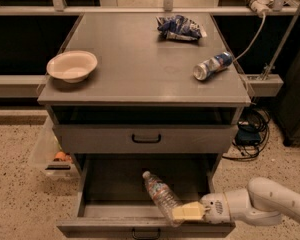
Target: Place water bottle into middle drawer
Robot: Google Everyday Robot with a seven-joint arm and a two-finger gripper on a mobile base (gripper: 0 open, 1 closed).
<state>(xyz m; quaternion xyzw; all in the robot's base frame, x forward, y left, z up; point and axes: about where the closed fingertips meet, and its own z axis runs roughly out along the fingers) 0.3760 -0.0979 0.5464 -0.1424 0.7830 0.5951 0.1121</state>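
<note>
The water bottle point(160, 192), clear ribbed plastic with a pale cap, is tilted over the open middle drawer point(105, 225), cap end up and to the left. My gripper point(186, 212) comes in from the lower right on a white arm and is shut on the bottle's lower end, with its pale yellow fingers point(189, 211) around it just above the drawer's front panel. The drawer is pulled out at the bottom of the grey cabinet, and its inside looks dark and bare.
Above it is a closed grey drawer point(146, 138) with a black handle. On the cabinet top lie a white bowl point(71, 65), a blue chip bag point(180, 27) and a blue-and-silver can point(213, 65) on its side. Cables point(250, 129) lie right; a clear bin point(51, 154) stands left.
</note>
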